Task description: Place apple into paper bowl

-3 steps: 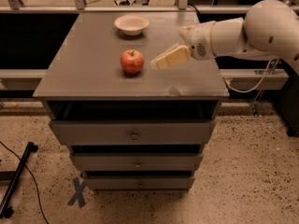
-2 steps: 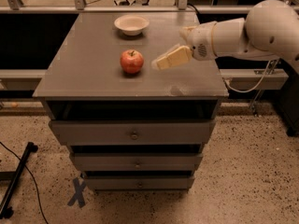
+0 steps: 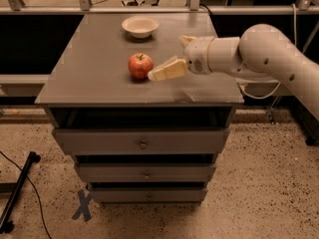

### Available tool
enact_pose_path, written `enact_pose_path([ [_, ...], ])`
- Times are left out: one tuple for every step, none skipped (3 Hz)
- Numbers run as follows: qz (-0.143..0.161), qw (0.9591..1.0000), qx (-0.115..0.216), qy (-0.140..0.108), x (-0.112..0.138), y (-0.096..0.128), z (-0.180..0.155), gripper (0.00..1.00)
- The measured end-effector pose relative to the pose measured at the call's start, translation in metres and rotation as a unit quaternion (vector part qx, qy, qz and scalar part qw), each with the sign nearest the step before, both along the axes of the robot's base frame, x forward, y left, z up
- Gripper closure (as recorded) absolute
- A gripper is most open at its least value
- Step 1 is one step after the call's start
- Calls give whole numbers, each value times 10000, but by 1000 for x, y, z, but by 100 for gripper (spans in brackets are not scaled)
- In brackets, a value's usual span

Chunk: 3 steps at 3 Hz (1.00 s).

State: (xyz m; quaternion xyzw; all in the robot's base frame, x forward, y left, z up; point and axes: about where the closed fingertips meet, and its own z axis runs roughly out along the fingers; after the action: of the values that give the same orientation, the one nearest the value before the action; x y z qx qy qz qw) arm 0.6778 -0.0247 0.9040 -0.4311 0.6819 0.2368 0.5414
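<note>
The apple [image 3: 140, 65], red with yellowish patches and a short stem, sits on the grey cabinet top [image 3: 94, 78] near its middle. The paper bowl [image 3: 140, 26], cream-white and empty, stands behind it near the back edge. My gripper [image 3: 166, 57] reaches in from the right on a white arm [image 3: 259, 54] and is open and empty. Its near finger [image 3: 168, 69] lies low, with its tip just right of the apple, touching or nearly so. Its far finger [image 3: 187, 40] stands behind, to the right of the apple.
The cabinet has an open slot under the top and three drawers [image 3: 142, 144] below. A railing [image 3: 149, 9] runs behind the back edge. A black stand leg [image 3: 17, 193] and cable lie on the speckled floor at the left.
My gripper has moved left toward the apple; its near fingertip now sits right beside the fruit. The apple and bowl have not moved.
</note>
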Motion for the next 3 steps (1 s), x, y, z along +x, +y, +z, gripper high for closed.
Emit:
enact_pose_path([
  [267,9996,-5,61,24,47,-31,0],
  [289,9996,-1,69,24,50,-32,0],
  [320,9995,1,75,23,54,-33,25],
])
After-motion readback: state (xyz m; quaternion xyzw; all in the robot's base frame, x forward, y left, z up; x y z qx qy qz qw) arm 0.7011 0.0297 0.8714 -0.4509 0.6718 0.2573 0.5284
